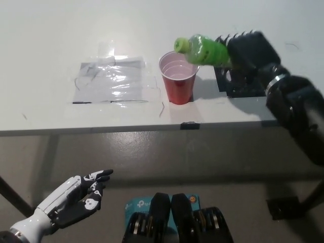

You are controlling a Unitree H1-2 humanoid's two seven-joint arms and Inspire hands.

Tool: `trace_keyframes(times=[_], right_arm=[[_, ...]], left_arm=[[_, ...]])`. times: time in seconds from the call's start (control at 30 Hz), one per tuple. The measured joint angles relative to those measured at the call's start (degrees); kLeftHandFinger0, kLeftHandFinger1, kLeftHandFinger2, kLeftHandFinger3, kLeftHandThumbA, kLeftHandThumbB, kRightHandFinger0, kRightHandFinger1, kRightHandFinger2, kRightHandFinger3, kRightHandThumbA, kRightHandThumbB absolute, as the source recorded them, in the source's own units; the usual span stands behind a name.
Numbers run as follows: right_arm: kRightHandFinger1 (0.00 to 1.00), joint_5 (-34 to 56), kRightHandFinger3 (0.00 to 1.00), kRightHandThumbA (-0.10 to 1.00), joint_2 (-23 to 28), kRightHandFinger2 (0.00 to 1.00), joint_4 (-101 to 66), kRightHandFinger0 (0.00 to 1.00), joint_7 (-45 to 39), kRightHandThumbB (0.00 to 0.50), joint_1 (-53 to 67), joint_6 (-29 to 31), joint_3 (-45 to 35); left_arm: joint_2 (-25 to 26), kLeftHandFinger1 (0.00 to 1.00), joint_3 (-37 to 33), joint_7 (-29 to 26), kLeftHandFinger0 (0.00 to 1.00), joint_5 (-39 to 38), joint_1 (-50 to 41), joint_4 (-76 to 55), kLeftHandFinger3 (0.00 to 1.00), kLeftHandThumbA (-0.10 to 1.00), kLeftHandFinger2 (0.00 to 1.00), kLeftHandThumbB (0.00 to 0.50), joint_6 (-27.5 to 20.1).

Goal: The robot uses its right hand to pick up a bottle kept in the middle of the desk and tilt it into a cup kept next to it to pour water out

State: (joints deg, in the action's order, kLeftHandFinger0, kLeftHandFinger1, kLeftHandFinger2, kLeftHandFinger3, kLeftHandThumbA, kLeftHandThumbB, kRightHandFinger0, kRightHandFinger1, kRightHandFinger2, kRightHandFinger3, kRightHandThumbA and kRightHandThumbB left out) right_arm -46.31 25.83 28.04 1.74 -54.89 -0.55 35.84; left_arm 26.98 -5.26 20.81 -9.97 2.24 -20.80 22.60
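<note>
Fingers (238, 45) clamp bottle (200, 49), cap over cup (178, 77) rim.

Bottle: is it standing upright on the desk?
No, the bottle is held tilted by the right hand, its cap over the cup.

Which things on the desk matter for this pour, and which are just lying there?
In the job:
- green bottle, tipped sideways with its cap over the cup
- red cup, upright
- right robot hand, holding the bottle

Lying about:
- clear plastic sheet left of the cup
- black mat below the hand
- left robot hand, resting low
</note>
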Motion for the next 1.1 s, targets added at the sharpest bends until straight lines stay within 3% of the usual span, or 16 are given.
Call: trace_keyframes(times=[0.07,0.1,0.13,0.2,0.3,0.37,0.4,0.47,0.53,0.6,0.63,0.67,0.73,0.87,1.03,1.1], right_arm=[[0.03,-1.9,0.37,-0.1,1.5,0.25,0.1,0.0,-0.2,0.047,-2.0,1.2,0.7],[0.04,-2.6,0.27,-0.1,2.0,0.27,0.4,0.0,-0.2,0.029,-3.0,1.8,0.9],[0.05,-3.4,0.24,-0.1,2.4,0.31,0.7,0.0,-0.2,0.073,-4.0,2.3,1.0],[0.04,-4.6,0.26,-0.1,2.7,0.32,1.5,0.0,-0.1,0.071,-6.0,3.2,1.1],[0.05,-6.3,0.17,-0.1,2.6,0.37,2.4,0.0,0.0,0.018,-7.9,4.3,1.4],[0.04,-7.5,0.13,-0.1,2.5,0.37,2.7,0.0,0.1,0.034,-8.6,5.1,1.8],[0.03,-8.3,0.19,-0.1,2.3,0.36,3.1,0.0,0.4,0.068,-9.0,5.6,2.2],[0.02,-10.1,0.21,-0.1,2.2,0.35,3.5,0.0,1.0,0.067,-9.5,6.4,3.4],[0.01,-11.6,0.35,-0.1,2.0,0.34,3.7,0.0,1.6,0.113,-9.7,7.2,4.2],[0.0,-13.2,0.37,-0.08,2.0,0.32,3.8,0.0,2.0,0.117,-10.0,7.7,5.4],[0.0,-14.5,0.35,-0.05,1.9,0.31,3.8,0.0,2.4,0.1,-10.3,8.1,6.3],[0.0,-15.6,0.15,-0.08,1.9,0.31,3.8,0.0,2.6,0.137,-10.5,8.4,7.1],[0.01,-17.9,0.01,-0.05,1.8,0.35,4.5,0.0,4.0,0.142,-11.2,8.8,8.8],[0.0,-21.7,0.04,0.0,2.0,0.33,5.5,0.0,6.5,0.2,-12.5,9.9,11.3],[0.0,-25.6,0.01,0.02,2.5,0.33,7.0,0.0,10.4,0.153,-12.8,11.1,13.1],[0.0,-26.8,0.0,0.02,3.1,0.33,7.0,0.0,11.2,0.154,-12.9,11.3,13.2]], left_arm=[[0.0,1.0,0.0,0.3,1.0,0.0,0.0,0.0,1.0,0.87,1.0,0.252,0.0],[0.0,1.0,0.0,0.4,1.0,0.0,0.0,0.0,1.0,0.86,1.0,0.25,0.0],[0.0,1.0,0.0,0.4,1.0,0.0,0.0,0.0,1.0,0.87,1.0,0.249,0.1],[0.0,1.0,0.0,0.4,0.99,0.0,0.0,0.0,1.0,0.87,1.0,0.253,0.1],[0.0,1.0,0.0,0.4,1.0,0.1,0.0,-0.1,1.0,0.87,1.0,0.248,0.1],[0.0,1.0,0.0,0.4,1.0,0.1,0.0,-0.5,1.0,0.86,1.0,0.247,0.1],[0.0,1.0,0.0,0.4,1.0,0.1,0.0,-0.7,1.0,0.87,1.0,0.264,0.2],[0.0,1.0,0.0,0.4,1.0,0.1,0.0,-0.9,1.0,0.87,1.0,0.255,0.4],[0.0,1.0,0.0,0.4,1.0,0.1,0.0,-0.9,1.0,0.87,1.0,0.253,0.6],[0.0,1.0,0.0,0.4,1.0,0.1,0.0,-0.9,1.0,0.88,1.0,0.261,0.7],[0.1,1.0,0.0,0.5,1.0,0.1,0.1,-0.9,1.0,0.88,1.0,0.258,0.8],[0.1,1.0,0.0,0.5,1.0,0.1,0.1,-0.9,1.0,0.88,1.0,0.269,0.9],[0.1,1.0,0.0,0.5,1.0,0.1,0.2,-1.0,1.0,0.88,1.0,0.279,1.1],[0.1,1.0,0.0,0.5,1.0,0.1,0.3,-1.1,1.0,0.88,1.0,0.266,1.4],[0.3,1.0,0.1,0.5,1.0,0.1,0.3,-1.2,1.0,0.88,1.0,0.296,1.8],[0.4,1.0,0.2,0.5,1.0,0.1,0.3,-1.2,1.0,0.88,1.0,0.283,1.8]])
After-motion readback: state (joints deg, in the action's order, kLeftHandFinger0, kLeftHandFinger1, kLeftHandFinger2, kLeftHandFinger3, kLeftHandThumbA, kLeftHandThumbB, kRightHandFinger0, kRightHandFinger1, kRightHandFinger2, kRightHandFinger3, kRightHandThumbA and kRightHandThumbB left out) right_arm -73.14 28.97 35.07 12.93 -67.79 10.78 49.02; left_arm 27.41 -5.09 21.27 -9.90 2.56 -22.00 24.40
